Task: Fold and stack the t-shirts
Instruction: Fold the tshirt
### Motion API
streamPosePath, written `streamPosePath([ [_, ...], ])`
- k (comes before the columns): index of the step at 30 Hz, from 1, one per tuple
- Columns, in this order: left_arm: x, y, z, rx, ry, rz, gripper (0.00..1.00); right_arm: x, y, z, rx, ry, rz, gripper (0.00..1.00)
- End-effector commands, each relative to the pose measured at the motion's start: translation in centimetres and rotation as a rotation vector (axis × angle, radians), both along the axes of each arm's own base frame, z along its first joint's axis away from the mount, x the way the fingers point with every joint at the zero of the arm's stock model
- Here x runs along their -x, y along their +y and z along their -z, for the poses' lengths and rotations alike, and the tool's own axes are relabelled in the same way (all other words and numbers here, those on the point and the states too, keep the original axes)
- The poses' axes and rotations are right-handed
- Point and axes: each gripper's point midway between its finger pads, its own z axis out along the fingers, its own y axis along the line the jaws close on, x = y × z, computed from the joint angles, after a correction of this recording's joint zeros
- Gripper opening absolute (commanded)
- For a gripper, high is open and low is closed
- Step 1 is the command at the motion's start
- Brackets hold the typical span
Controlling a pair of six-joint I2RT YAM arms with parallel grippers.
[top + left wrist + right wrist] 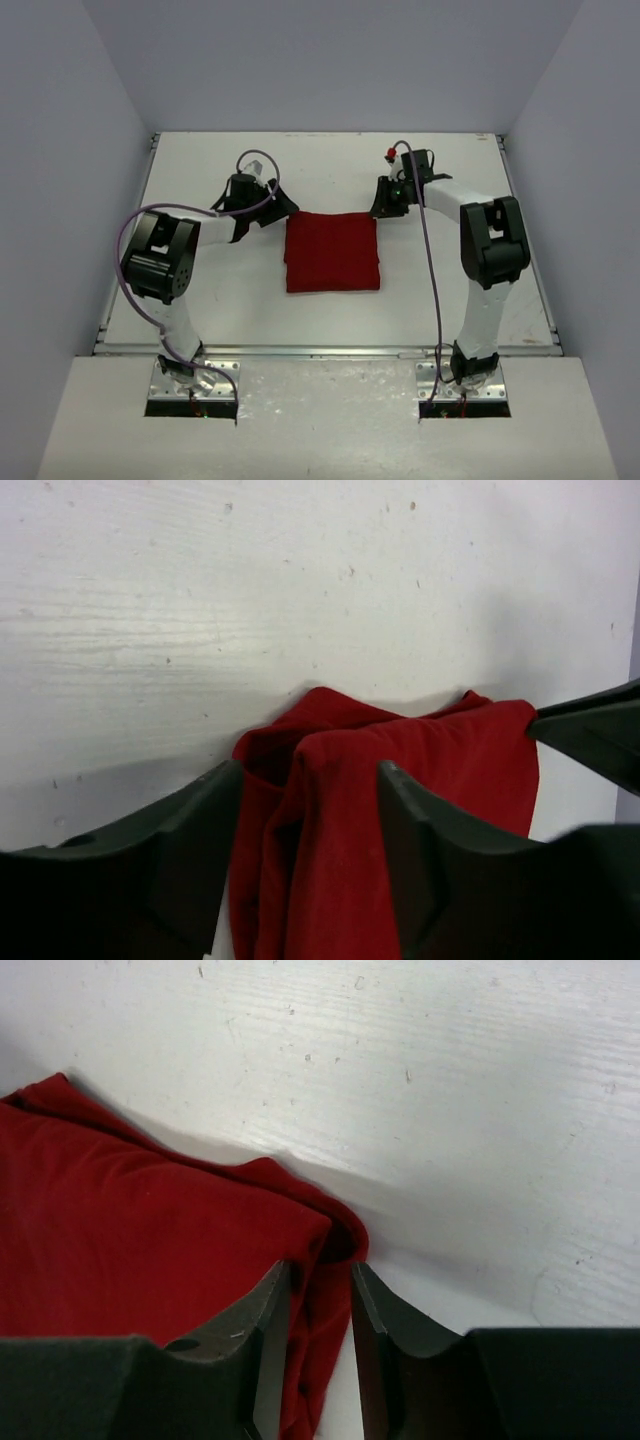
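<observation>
The dark red t-shirt [332, 252] lies folded into a flat square in the middle of the table. My left gripper [283, 205] is at its far left corner, low over the table. In the left wrist view the gripper [305, 780] is open wide, with bunched cloth [440, 760] lying between the fingers. My right gripper [382, 207] is at the far right corner. In the right wrist view the gripper [320, 1275] is open only a little, astride the shirt's [130, 1220] layered edge, with a strip of table showing beside one finger. The neck tag is hidden.
The white table [200, 290] has walls at the left, far and right sides. A purple cable [433, 270] hangs along the right arm and a purple one [135, 300] loops at the left arm.
</observation>
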Motion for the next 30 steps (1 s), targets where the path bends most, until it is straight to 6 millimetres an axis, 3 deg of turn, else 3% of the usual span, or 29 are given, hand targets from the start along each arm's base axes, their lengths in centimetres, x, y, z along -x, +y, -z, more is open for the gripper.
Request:
streamPosePath([
  [1, -1.1, 1.1, -4.9, 0.005, -0.122, -0.059, 0.57, -1.5, -0.9, -4.6, 0.009, -0.095, 0.057, 0.33],
  [2, -0.8, 1.3, -5.1, -0.004, -0.124, -0.069, 0.65, -1.4, -1.0, -5.4, 0.006, -0.108, 0.059, 0.46],
  [4, -0.4, 2.0, -7.3, -0.037, -0.169, -0.104, 0.71, -1.0, -1.0, -7.6, -0.003, -0.157, 0.072, 0.53],
  [5, 0.1, 3.0, -8.1, -0.071, -0.169, -0.155, 0.65, -0.4, -1.0, -8.9, -0.008, -0.185, 0.078, 0.57],
  [7, 1.2, 2.5, -8.3, -0.103, -0.155, -0.178, 0.40, 0.6, -1.0, -9.4, -0.002, -0.191, 0.097, 0.55],
  [8, 1.9, 2.9, -8.0, -0.136, -0.144, -0.209, 0.28, 1.7, -0.4, -8.8, -0.037, -0.186, 0.096, 0.51],
  [9, 2.3, 2.2, -7.9, -0.133, -0.141, -0.197, 0.24, 2.2, 0.3, -9.1, -0.081, -0.199, 0.084, 0.37],
  [10, 3.4, 0.1, -7.4, -0.104, -0.133, -0.123, 0.16, 3.1, 1.1, -9.9, -0.140, -0.208, 0.059, 0.07],
  [11, 3.2, -1.4, -8.6, -0.048, -0.194, -0.067, 0.01, 3.5, 1.6, -10.0, -0.182, -0.218, 0.046, 0.01],
  [12, 3.3, -2.6, -8.1, -0.010, -0.198, -0.015, 0.01, 3.8, 2.4, -9.9, -0.240, -0.232, 0.033, 0.01],
  [14, 2.4, -3.2, -7.8, 0.010, -0.188, 0.001, 0.00, 4.2, 3.9, -9.0, -0.324, -0.189, -0.043, 0.01],
  [15, 1.6, -2.8, -5.7, -0.020, -0.138, -0.022, 0.00, 3.4, 4.2, -9.1, -0.339, -0.187, -0.040, 0.01],
  [16, 0.9, -2.2, -4.7, -0.047, -0.106, -0.052, 0.00, 2.9, 4.1, -7.1, -0.327, -0.144, -0.022, 0.01],
  [17, -0.7, -1.6, -5.0, -0.064, -0.104, -0.097, 0.00, 2.3, 3.7, -6.1, -0.314, -0.128, 0.006, 0.01],
  [18, -0.7, -1.3, -2.5, -0.085, -0.038, -0.101, 0.00, 1.5, 3.6, -5.9, -0.318, -0.126, 0.021, 0.01],
  [19, -1.3, -1.0, -2.1, -0.083, -0.029, -0.115, 0.00, 1.1, 3.2, -4.9, -0.307, -0.108, 0.045, 0.01],
  [20, -1.3, -0.4, -0.3, -0.110, 0.006, -0.141, 0.00, 0.8, 2.1, -2.8, -0.282, -0.064, 0.112, 0.01],
  [23, -1.2, 0.6, 3.0, -0.149, 0.093, -0.177, 0.00, 1.0, -0.2, 0.3, -0.246, 0.004, 0.233, 0.01],
  [28, 0.4, 2.1, 6.1, -0.183, 0.178, -0.236, 0.00, 2.6, -1.1, 2.7, -0.197, 0.103, 0.263, 0.01],
  [30, 0.6, 2.3, 5.4, -0.172, 0.155, -0.239, 0.00, 2.9, -1.4, 2.1, -0.182, 0.082, 0.266, 0.01],
])
